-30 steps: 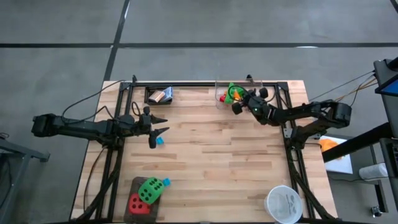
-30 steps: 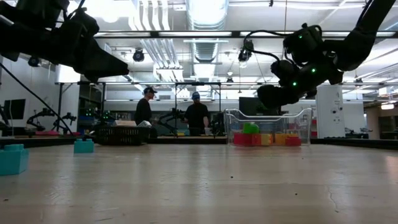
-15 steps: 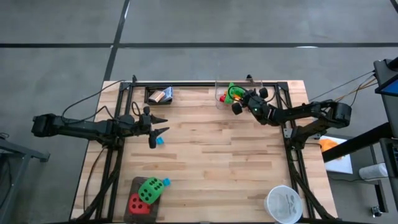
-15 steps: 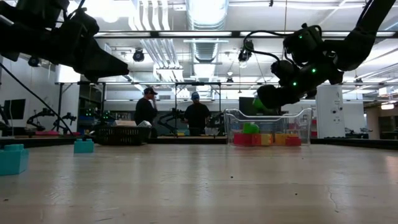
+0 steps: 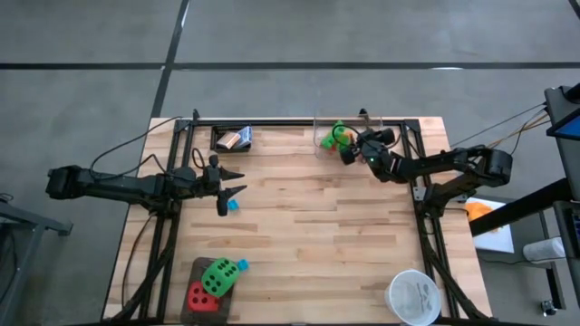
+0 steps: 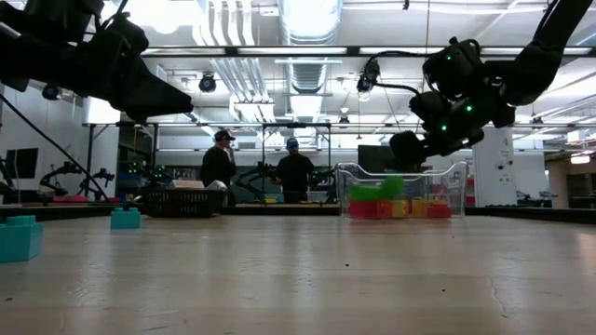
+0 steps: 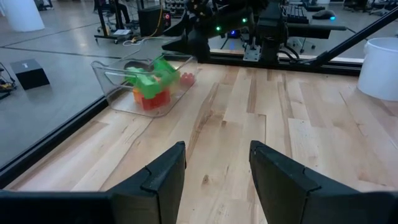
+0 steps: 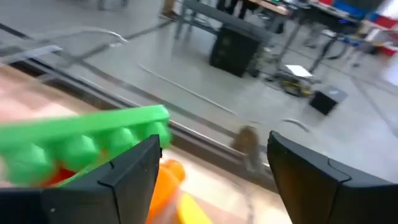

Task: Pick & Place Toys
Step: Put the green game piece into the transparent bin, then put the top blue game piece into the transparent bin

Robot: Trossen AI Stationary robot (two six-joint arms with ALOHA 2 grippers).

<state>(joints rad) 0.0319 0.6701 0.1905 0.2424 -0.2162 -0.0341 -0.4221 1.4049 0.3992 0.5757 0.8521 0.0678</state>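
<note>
- Right end effector (image 5: 352, 147) is hovering over the clear tub (image 5: 323, 134) at the desk's far edge, fingers spread and holding nothing.
- Just below and beside those fingers, a green brick (image 8: 87, 140) is dropping or settling onto the orange and red bricks already in the tub; it is looking like the release step of a placement.
- Left end effector (image 5: 237, 182) is waiting with fingers apart above the desk (image 5: 317, 226), a small blue brick (image 5: 232, 205) lying just beside it and nearer the front.
- Farther toward the front from that arm, the green die (image 5: 219, 273) and red die (image 5: 201, 293) are resting on a dark tray.
- Next, judging by this, the right arm is needing to lift clear, and the blue brick is calling for a descent and a clench.
</note>
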